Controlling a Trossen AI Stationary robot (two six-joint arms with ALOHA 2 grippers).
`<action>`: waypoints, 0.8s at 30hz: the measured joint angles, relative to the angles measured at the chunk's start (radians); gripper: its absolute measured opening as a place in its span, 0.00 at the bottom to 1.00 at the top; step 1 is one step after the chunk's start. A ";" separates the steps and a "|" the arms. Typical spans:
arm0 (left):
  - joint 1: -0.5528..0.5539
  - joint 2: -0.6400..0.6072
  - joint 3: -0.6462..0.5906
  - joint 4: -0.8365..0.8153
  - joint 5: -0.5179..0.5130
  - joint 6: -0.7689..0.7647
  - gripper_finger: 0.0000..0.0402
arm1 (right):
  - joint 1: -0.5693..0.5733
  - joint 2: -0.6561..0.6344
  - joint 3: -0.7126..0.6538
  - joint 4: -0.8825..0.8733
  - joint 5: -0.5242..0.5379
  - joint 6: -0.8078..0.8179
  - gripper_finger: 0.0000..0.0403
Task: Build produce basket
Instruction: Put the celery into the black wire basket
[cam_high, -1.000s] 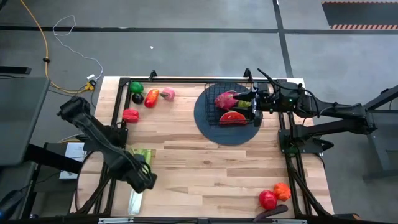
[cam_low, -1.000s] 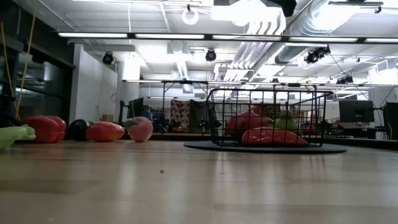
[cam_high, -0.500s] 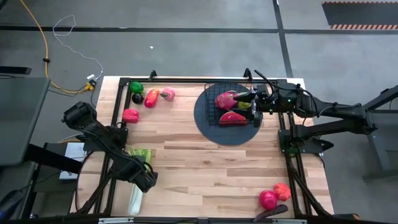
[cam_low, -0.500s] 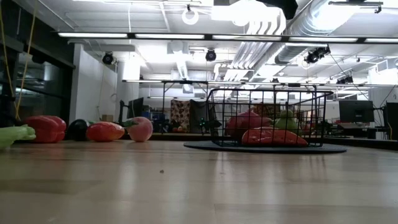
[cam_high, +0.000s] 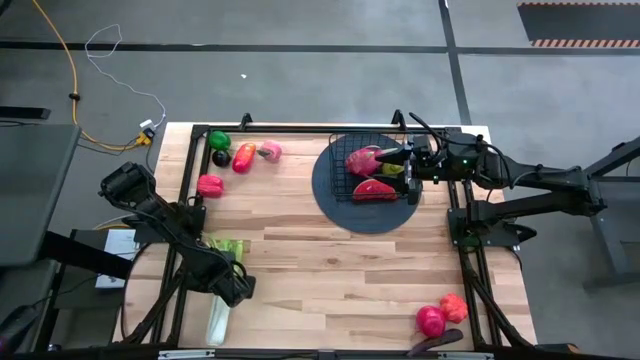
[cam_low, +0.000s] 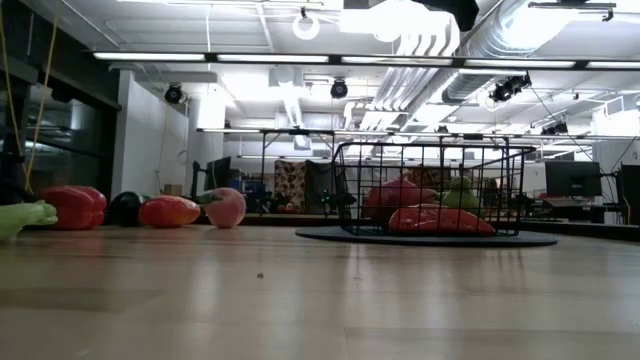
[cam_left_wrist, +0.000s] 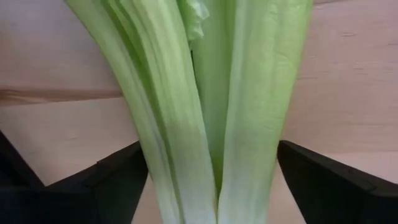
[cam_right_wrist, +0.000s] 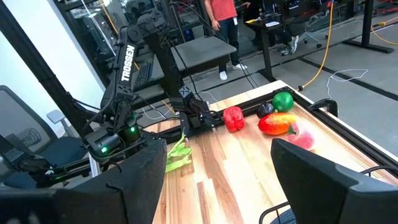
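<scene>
1. The left gripper (cam_high: 232, 290) sits low over the near left part of the wooden table (cam_high: 330, 270), astride the celery (cam_high: 218, 322). In the left wrist view its two dark fingers (cam_left_wrist: 118, 180) flank the pale green stalks (cam_left_wrist: 211, 112) on both sides, spread and not yet pressing them

2. Compared with a second ago the left arm has come down toward the table and its fingers have drawn in slightly. This reads as the start of closing on the celery, the next item for the basket

3. The basket (cam_high: 372, 172) stands on its round dark base at the far right of the table. It holds a pink dragon fruit (cam_high: 362, 160), a red piece (cam_high: 375, 188) and something green (cam_low: 458, 196)

4. The right gripper (cam_high: 408, 170) rests at the basket's right rim, unmoved, its fingers spread and empty

5. Loose produce waits at the far left corner (cam_high: 230, 155) and the near right corner (cam_high: 440, 315)
</scene>
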 joint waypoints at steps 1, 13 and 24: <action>0.003 0.000 0.000 0.000 0.000 0.003 0.80 | 0.000 0.000 0.000 0.000 0.000 0.000 0.69; 0.097 -0.029 -0.009 -0.034 -0.016 0.161 0.28 | 0.000 0.000 0.000 0.000 0.000 0.000 0.69; 0.307 -0.316 -0.003 0.011 -0.102 0.627 0.17 | 0.000 0.000 0.000 0.000 0.000 -0.026 0.69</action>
